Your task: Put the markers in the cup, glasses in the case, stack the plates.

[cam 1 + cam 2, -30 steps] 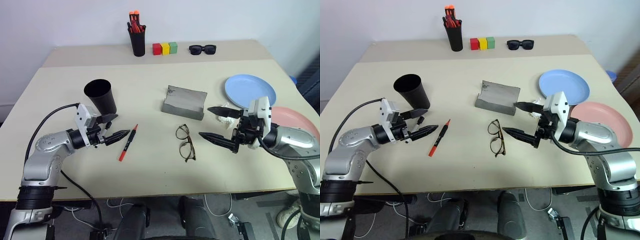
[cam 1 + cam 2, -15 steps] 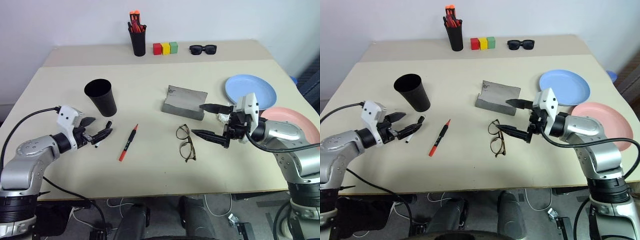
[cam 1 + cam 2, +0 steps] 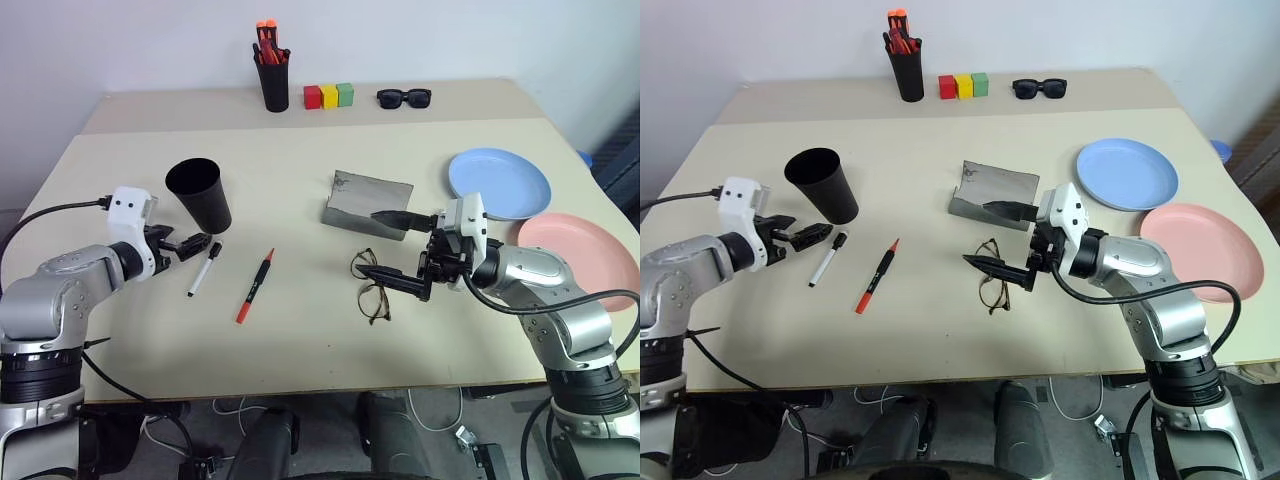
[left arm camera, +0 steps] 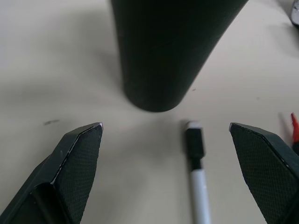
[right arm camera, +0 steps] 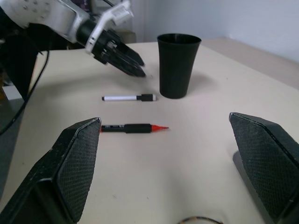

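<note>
On bench, white-barrelled marker (image 3: 203, 271) and red marker (image 3: 255, 285) lie beside cup (image 3: 199, 195). Left pincer (image 3: 188, 245) released, empty, near cup. Right pincer (image 3: 393, 247) spread over glasses (image 3: 372, 287). Risk: low approach nudges cup, rolls marker.

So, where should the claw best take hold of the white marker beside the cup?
Probably at mid-barrel, from straight above, fingers across its length: the white marker lies flat and slim near the cup, with bare table on both sides.
</note>
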Action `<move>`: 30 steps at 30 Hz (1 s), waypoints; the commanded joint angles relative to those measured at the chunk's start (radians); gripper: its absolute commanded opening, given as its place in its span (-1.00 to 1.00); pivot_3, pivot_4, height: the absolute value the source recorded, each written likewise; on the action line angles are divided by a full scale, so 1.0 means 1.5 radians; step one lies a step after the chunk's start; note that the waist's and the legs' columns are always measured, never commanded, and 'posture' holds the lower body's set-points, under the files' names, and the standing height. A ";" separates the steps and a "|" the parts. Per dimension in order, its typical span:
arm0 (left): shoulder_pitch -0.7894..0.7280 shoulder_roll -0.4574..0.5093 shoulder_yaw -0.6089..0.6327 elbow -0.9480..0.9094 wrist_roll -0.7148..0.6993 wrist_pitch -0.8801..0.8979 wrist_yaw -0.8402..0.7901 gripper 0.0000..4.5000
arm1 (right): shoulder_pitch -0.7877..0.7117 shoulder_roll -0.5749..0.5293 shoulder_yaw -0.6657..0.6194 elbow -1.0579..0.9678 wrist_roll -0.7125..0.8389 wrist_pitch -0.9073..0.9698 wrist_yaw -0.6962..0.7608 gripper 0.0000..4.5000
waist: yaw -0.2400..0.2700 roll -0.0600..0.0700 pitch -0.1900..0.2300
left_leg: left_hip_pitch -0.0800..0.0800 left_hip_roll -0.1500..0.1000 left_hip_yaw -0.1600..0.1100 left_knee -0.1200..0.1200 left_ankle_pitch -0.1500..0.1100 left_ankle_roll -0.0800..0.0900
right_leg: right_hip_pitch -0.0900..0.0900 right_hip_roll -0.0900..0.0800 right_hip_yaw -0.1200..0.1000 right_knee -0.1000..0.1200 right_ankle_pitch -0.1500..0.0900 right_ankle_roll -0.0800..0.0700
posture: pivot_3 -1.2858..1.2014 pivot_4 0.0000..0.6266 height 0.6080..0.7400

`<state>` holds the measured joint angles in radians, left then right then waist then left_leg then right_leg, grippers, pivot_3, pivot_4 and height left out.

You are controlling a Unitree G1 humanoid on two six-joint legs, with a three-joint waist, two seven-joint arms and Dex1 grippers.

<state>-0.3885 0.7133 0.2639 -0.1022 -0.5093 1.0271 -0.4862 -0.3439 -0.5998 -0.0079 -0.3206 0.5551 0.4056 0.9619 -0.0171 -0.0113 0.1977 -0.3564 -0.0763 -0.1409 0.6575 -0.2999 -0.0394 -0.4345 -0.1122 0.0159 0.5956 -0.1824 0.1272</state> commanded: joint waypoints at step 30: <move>-0.080 -0.063 -0.107 0.018 0.046 0.087 0.046 -0.99 | 0.024 0.063 0.015 -0.002 -0.046 -0.092 -0.039 1.00 | 0.002 0.000 0.000 | 0.000 0.000 0.000 0.000 0.000 -0.001 | 0.000 0.000 0.000 0.000 0.000 0.000 | 0.03 -0.52 1.00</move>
<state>-0.5099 0.5989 0.1218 -0.0464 -0.4433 1.1258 -0.4090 -0.2998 -0.5017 0.0311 -0.3105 0.4839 0.2869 0.9054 -0.0136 -0.0115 0.1976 -0.3563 -0.0766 -0.1406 0.6570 -0.2995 -0.0402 -0.4348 -0.1123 0.0164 0.5959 -0.1823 0.1271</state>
